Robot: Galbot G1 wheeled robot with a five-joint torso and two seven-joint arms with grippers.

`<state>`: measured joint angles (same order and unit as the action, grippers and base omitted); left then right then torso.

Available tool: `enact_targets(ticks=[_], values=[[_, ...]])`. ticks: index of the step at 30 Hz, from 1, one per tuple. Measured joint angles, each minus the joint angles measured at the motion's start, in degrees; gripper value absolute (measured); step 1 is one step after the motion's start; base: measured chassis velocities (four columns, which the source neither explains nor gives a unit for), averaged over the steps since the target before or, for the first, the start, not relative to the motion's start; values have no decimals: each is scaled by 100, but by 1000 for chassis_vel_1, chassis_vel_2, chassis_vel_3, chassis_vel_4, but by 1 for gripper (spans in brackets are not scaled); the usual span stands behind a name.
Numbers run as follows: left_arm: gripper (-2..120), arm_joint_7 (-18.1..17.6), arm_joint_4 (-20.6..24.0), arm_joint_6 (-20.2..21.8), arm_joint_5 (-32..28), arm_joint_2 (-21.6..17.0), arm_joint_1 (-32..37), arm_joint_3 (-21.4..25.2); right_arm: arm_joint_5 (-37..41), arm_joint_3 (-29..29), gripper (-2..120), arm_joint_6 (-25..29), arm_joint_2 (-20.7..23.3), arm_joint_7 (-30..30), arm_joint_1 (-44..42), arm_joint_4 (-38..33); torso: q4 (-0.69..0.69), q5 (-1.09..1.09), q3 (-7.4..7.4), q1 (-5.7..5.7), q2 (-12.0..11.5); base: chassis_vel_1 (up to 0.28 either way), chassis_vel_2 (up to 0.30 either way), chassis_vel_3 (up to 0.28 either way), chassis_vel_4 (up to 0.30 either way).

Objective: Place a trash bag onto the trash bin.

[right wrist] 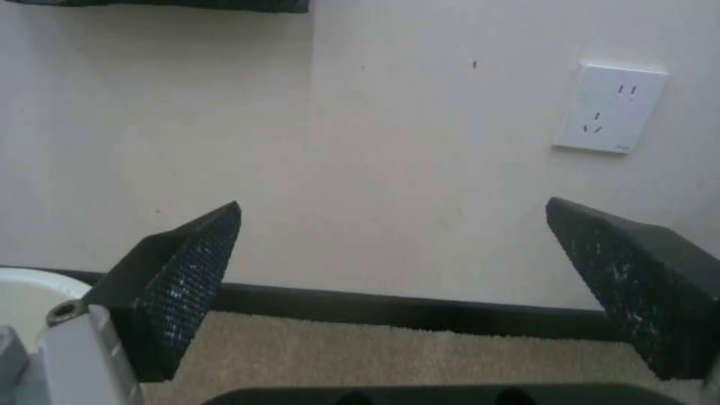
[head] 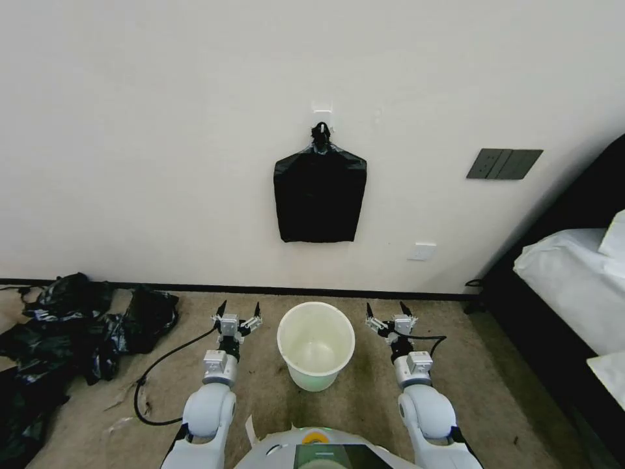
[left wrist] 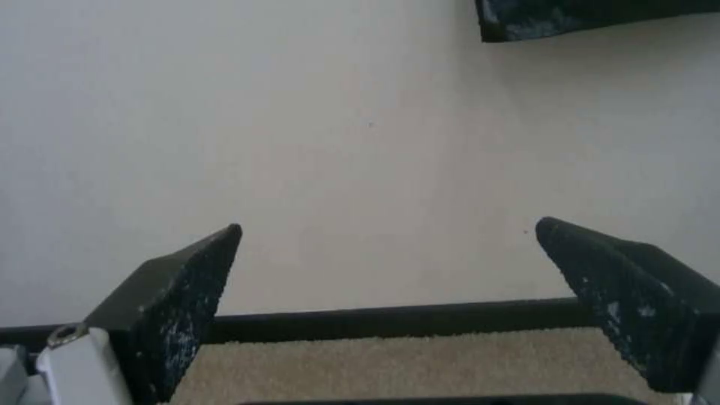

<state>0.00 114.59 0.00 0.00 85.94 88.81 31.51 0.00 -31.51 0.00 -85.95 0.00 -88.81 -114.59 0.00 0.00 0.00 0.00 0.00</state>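
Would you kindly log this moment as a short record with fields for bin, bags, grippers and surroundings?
trash bin: upright on the carpet by the wall, no bag on it
hanging black bundle: on a wall hook above the bin
heap of black bags: on the floor to the robot's left
left gripper: open, holding nothing, left of the bin
right gripper: open, holding nothing, right of the bin
wall socket: low on the wall

1 bin (head: 316, 344), 1 hung bundle (head: 319, 193), 2 claws (head: 238, 311) (head: 389, 312).
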Motion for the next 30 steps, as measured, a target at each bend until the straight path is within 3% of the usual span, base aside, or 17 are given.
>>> enact_targets(ticks=[30], values=[[100,-1,0,0,0,0,0,-1,0,0,100,0,0,0,0,0,0,0,0,0,0,0,0,0,0]])
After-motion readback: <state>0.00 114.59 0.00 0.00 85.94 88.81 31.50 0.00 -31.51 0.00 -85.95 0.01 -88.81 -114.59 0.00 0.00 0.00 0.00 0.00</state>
